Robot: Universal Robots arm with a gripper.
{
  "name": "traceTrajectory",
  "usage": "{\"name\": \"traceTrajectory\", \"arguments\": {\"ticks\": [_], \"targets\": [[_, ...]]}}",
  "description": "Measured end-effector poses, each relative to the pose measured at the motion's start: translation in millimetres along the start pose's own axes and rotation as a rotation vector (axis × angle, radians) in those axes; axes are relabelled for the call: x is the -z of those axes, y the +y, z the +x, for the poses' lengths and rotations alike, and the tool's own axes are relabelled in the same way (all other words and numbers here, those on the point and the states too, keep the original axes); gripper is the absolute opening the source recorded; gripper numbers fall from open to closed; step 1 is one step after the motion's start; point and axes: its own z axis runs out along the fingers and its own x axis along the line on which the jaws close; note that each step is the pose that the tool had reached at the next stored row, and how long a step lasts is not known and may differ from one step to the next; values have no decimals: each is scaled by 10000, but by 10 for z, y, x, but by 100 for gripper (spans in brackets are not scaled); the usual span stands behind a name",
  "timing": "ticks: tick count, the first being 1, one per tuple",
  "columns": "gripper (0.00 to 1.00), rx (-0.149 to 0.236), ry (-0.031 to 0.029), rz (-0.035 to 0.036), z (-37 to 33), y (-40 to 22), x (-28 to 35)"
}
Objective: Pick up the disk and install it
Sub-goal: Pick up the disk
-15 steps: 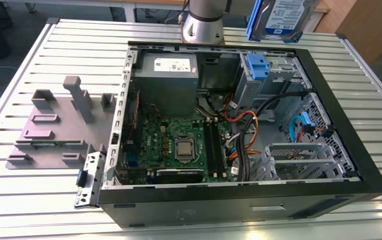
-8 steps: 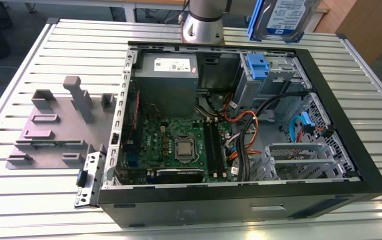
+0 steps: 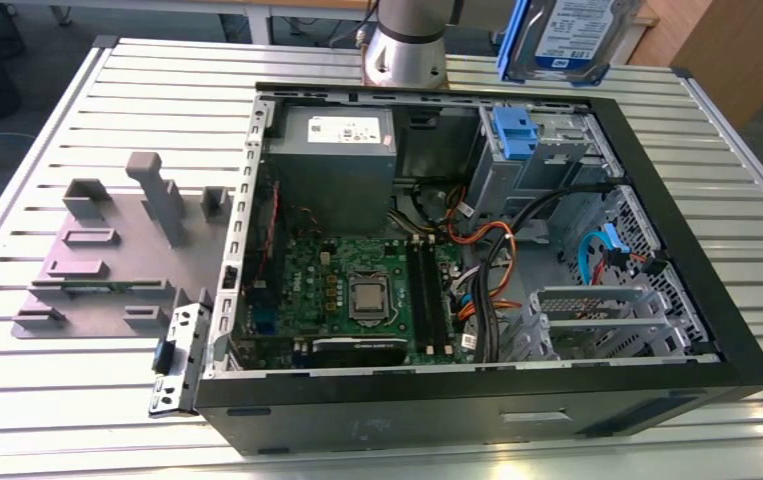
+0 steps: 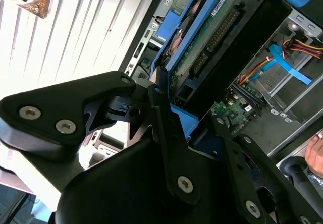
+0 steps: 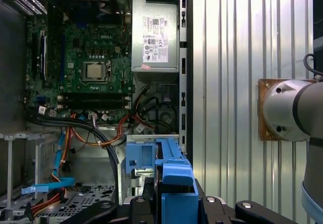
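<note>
The disk [image 3: 571, 40], silver with a white-and-blue label and a blue side bracket, hangs in the air above the far edge of the open computer case [image 3: 701, 300]. In the second wrist view my gripper [image 4: 176, 115] is shut on the disk [image 4: 202, 47]. Its black fingers [image 4: 164, 118] clamp the blue bracket, and the green circuit-board underside faces the camera. In the first wrist view the blue bracket of the disk [image 5: 176, 178] sits between my gripper [image 5: 176, 204] fingers, above the case's drive bay corner.
Inside the case are a grey power-supply box [image 3: 334, 130], the motherboard [image 3: 354, 290], a drive bay with a blue latch [image 3: 512, 128] and loose cables [image 3: 488, 250]. A grey fixture plate [image 3: 101, 260] lies at the exterior view's left. A hand [image 4: 315, 153] appears near the case.
</note>
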Motion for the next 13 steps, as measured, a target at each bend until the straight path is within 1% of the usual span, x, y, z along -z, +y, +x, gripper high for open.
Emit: {"name": "traceTrajectory", "arguments": {"ticks": [13], "targets": [[37, 0, 1, 0, -1, -45, 2]]}}
